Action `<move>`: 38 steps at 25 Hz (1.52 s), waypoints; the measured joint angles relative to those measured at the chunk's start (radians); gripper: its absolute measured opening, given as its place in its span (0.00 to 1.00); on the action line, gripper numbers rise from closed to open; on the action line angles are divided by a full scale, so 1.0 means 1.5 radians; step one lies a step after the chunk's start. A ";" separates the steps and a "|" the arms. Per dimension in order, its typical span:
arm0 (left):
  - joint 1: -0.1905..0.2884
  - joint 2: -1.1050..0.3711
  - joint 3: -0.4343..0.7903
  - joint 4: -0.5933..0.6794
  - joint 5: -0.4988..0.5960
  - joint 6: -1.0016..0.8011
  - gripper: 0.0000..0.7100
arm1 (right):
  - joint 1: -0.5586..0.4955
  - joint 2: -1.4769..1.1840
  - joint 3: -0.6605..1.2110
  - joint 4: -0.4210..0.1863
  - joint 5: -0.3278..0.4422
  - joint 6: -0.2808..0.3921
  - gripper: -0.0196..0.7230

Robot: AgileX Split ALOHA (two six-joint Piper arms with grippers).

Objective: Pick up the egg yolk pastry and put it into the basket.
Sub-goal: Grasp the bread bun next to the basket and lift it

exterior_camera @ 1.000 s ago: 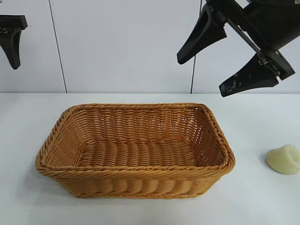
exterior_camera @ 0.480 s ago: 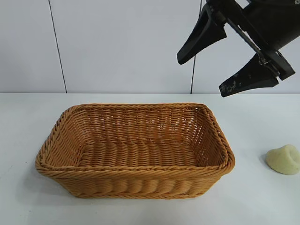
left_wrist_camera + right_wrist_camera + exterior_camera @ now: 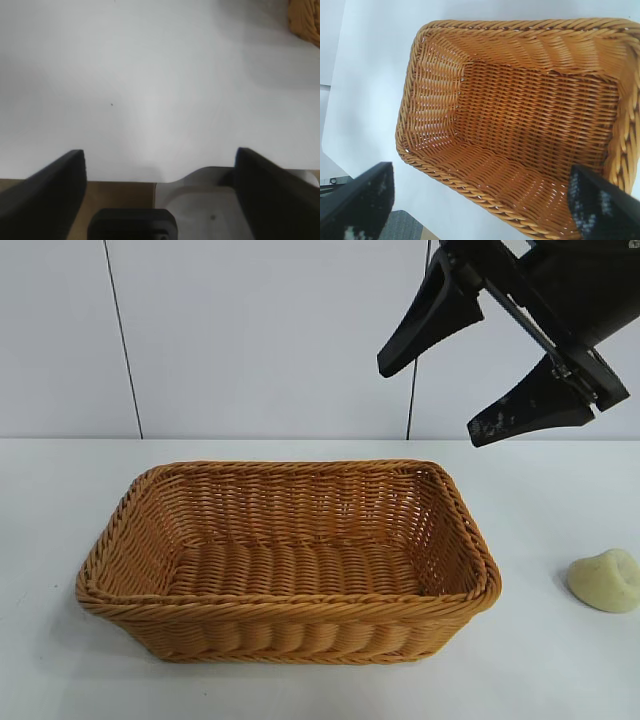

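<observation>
Hanging spread wide above the basket (image 3: 288, 558), right gripper (image 3: 478, 368) unmoved across the last second; pastry (image 3: 605, 580) untouched on the table, beside the basket; left gripper (image 3: 159, 165) gone from outside view, parted, empty.

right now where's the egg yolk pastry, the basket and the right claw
egg yolk pastry (image 3: 606, 580), exterior view, middle of the lump
basket (image 3: 290, 606), exterior view, near braided rim
right claw (image 3: 484, 362), exterior view, open gap midway between its fingertips
</observation>
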 joint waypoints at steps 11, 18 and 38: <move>0.000 -0.243 0.004 -0.001 -0.001 0.003 0.82 | 0.000 0.000 0.000 -0.006 0.000 0.000 0.93; 0.000 -0.243 0.004 -0.001 -0.001 0.004 0.82 | 0.000 0.000 -0.048 -0.203 0.006 0.097 0.93; 0.000 -0.243 0.004 -0.001 -0.002 0.004 0.82 | -0.118 0.138 -0.101 -0.530 0.049 0.257 0.93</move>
